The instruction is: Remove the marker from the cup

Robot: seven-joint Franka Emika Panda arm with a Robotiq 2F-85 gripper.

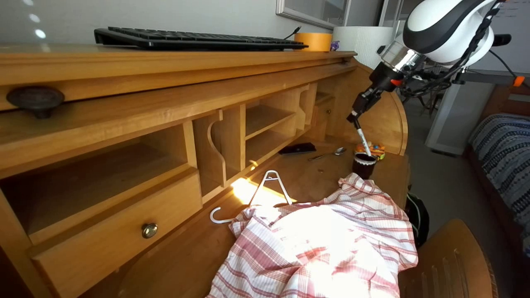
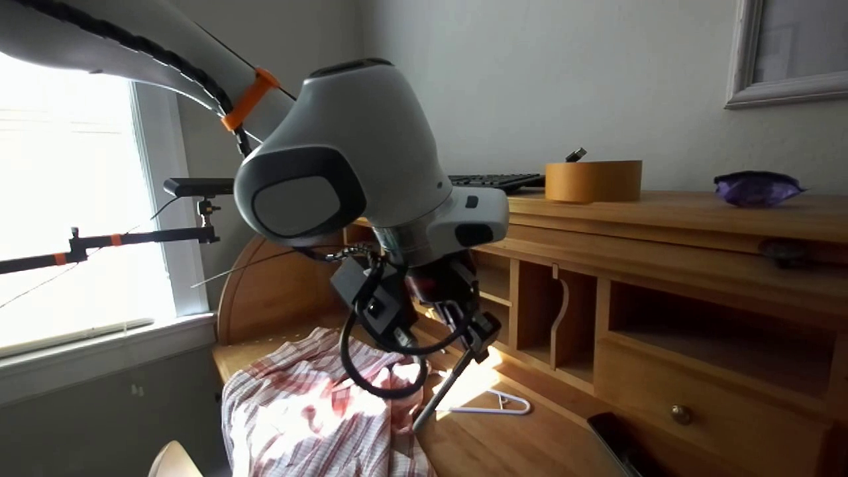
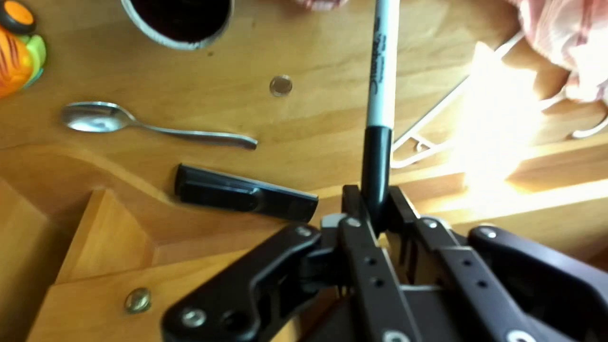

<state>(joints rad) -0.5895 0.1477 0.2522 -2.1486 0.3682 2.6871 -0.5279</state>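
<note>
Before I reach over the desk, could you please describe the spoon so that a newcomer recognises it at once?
On the wooden desk, find the dark cup with a pale rim. The spoon lies between this cup and a slim black object. Unlike both, it is shiny metal, with an oval bowl and thin handle.

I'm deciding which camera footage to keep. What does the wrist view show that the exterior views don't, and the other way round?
Only the wrist view: lettering on the marker.

Only the exterior views: the keyboard and the orange ring, in both exterior views.

Shared by all: the gripper holding the marker, the cloth and the hanger. The cup and spoon, seen in an exterior view, also show in the wrist view.
</note>
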